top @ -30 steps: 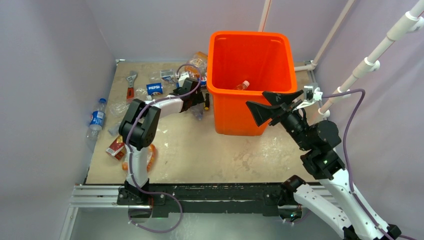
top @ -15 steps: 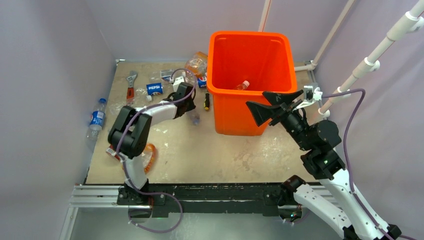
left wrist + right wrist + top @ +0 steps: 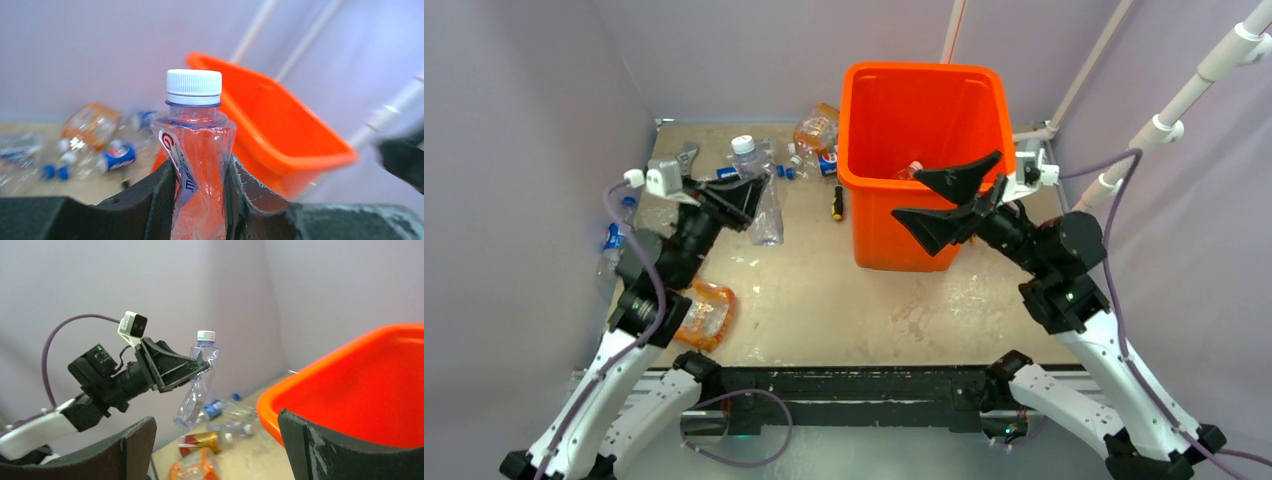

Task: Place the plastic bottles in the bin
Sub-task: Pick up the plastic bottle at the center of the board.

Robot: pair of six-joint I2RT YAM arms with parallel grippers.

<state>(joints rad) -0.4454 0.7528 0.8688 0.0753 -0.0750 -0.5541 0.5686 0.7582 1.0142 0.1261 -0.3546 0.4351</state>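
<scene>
My left gripper (image 3: 751, 197) is shut on a clear crushed plastic bottle (image 3: 762, 200) with a white cap and holds it upright in the air, left of the orange bin (image 3: 894, 235). In the left wrist view the bottle (image 3: 197, 145) is squeezed between both pads, with the bin (image 3: 280, 120) behind it. My right gripper (image 3: 946, 200) stands wide open over the bin's front rim with nothing in it. One small bottle (image 3: 911, 170) lies inside the bin. More bottles lie on the table: a blue-labelled one (image 3: 614, 240) at the left wall, an orange-labelled one (image 3: 816, 125), and a flattened orange one (image 3: 704, 312).
A wrench (image 3: 686, 155) lies at the back left and a screwdriver (image 3: 835, 205) lies beside the bin's left wall. White pipes (image 3: 1184, 100) run along the right wall. From the right wrist view, the left arm (image 3: 115, 380) and its bottle (image 3: 200, 375) hang above scattered bottles.
My left arm has pulled back to the left and risen, lifting the clear bottle off the table. The right gripper has shifted slightly left over the bin rim, still open.
</scene>
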